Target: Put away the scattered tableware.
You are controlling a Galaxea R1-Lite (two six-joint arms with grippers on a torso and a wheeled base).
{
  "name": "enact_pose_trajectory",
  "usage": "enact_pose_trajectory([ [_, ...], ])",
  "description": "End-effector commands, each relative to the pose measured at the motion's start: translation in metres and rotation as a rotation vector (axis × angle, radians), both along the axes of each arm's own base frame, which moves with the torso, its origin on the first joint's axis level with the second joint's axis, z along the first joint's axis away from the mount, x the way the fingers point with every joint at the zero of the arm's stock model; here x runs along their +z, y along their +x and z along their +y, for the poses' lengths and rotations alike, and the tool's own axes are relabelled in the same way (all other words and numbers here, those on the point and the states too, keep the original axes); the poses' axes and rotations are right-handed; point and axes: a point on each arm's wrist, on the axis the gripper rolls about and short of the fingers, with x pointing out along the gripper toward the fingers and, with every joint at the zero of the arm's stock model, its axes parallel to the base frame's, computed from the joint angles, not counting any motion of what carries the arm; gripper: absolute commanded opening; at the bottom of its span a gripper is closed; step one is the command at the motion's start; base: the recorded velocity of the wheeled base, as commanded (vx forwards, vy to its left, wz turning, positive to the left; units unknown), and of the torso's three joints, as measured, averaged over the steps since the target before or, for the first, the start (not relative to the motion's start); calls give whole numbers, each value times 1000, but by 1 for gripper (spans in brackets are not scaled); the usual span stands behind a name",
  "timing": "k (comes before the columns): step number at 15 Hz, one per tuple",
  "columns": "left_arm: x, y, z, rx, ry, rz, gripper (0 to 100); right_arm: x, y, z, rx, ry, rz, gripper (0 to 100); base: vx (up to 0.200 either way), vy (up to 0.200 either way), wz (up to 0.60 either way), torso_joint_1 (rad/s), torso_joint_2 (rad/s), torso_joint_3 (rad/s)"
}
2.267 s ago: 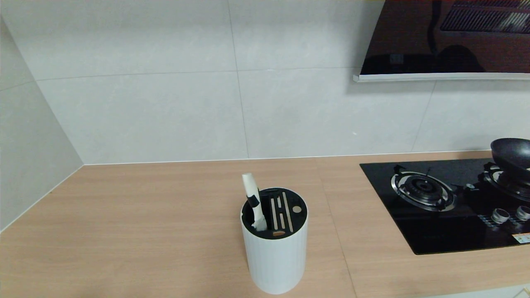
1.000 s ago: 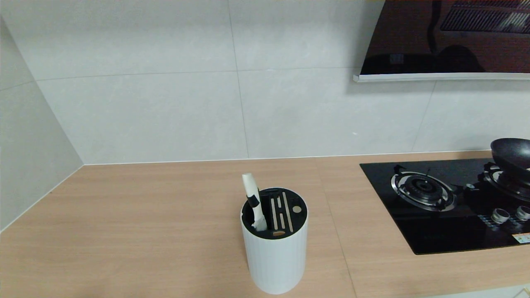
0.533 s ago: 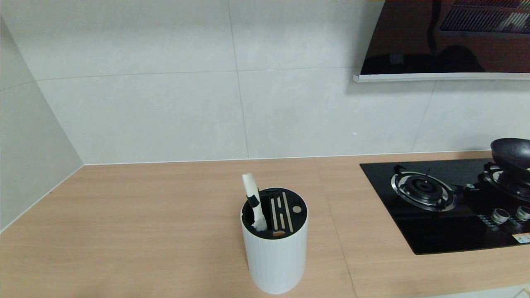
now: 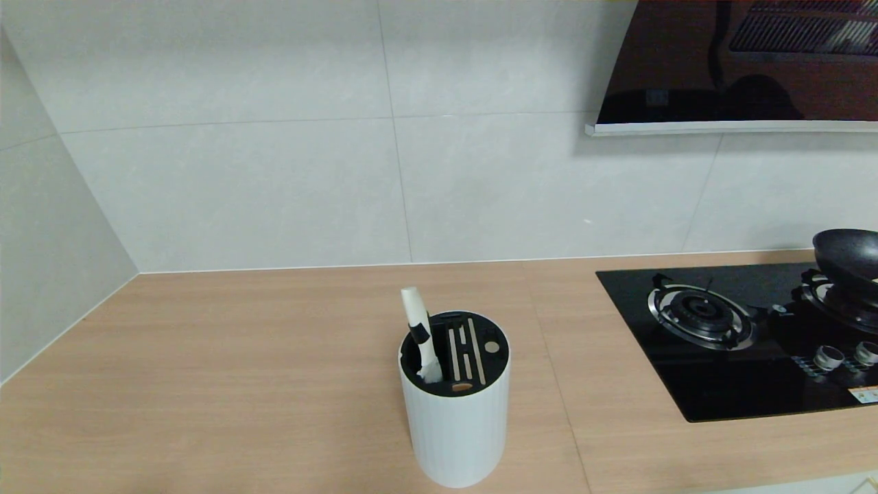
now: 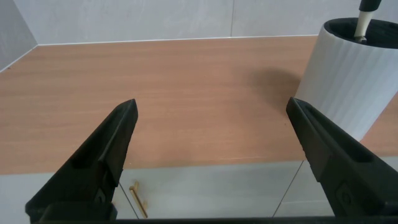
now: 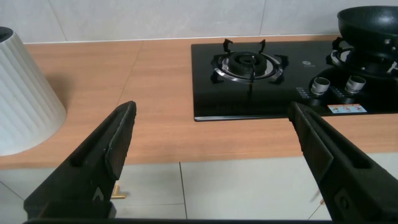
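Left pincer [image 5: 210,121] was spread, empty, off the front edge of the tabletop [image 4: 240,357], near the white holder [image 4: 456,425]. My right pincer [image 6: 211,121] was likewise spread and empty, facing the hob [image 4: 727,370]. A white-handled utensil [image 4: 418,322] stood tilted in the holder.
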Motion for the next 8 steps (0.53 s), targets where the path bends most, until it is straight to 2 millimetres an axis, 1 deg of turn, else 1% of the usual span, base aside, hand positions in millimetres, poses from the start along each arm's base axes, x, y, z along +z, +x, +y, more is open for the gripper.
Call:
enact_pose_trajectory([
  [1, 0, 0, 0, 1, 0, -1, 100, 0, 0, 0, 1, 0, 2, 100, 0, 0, 0, 0, 0, 0],
  [8, 0, 0, 0, 0, 0, -1, 100, 0, 0, 0, 1, 0, 2, 100, 0, 0, 0, 0, 0, 0],
])
